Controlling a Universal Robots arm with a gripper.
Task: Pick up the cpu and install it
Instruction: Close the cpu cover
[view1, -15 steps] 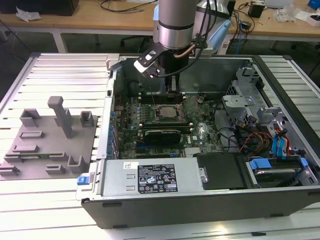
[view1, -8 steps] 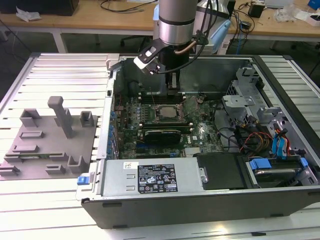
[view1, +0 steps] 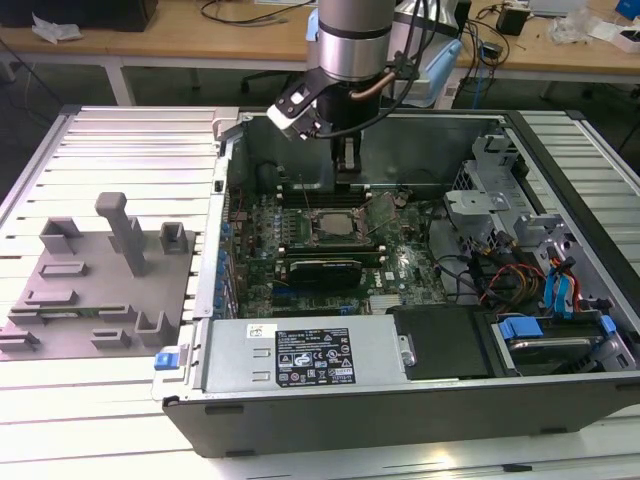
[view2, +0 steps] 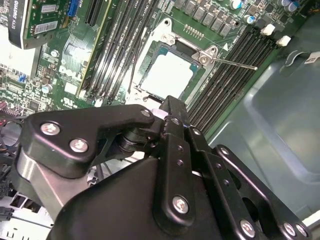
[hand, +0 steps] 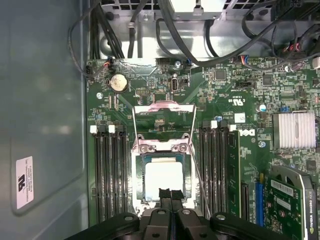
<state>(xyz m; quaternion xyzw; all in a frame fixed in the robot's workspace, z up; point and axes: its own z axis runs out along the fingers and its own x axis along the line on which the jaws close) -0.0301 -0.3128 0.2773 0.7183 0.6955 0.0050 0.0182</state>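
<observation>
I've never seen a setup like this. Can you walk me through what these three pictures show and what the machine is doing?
A robot arm reaches down into an open computer case lying on a slatted table. The exterior view looks on from outside. Both wrist views come from cameras on the arm, looking past its tool at the green motherboard. The cpu, the pale silver square, lies flat in its socket, whose metal frame is swung open. The tool is shut, its tips above the board, clear of the cpu. On the exterior view's left sits a grey tray of plastic blocks.
</observation>
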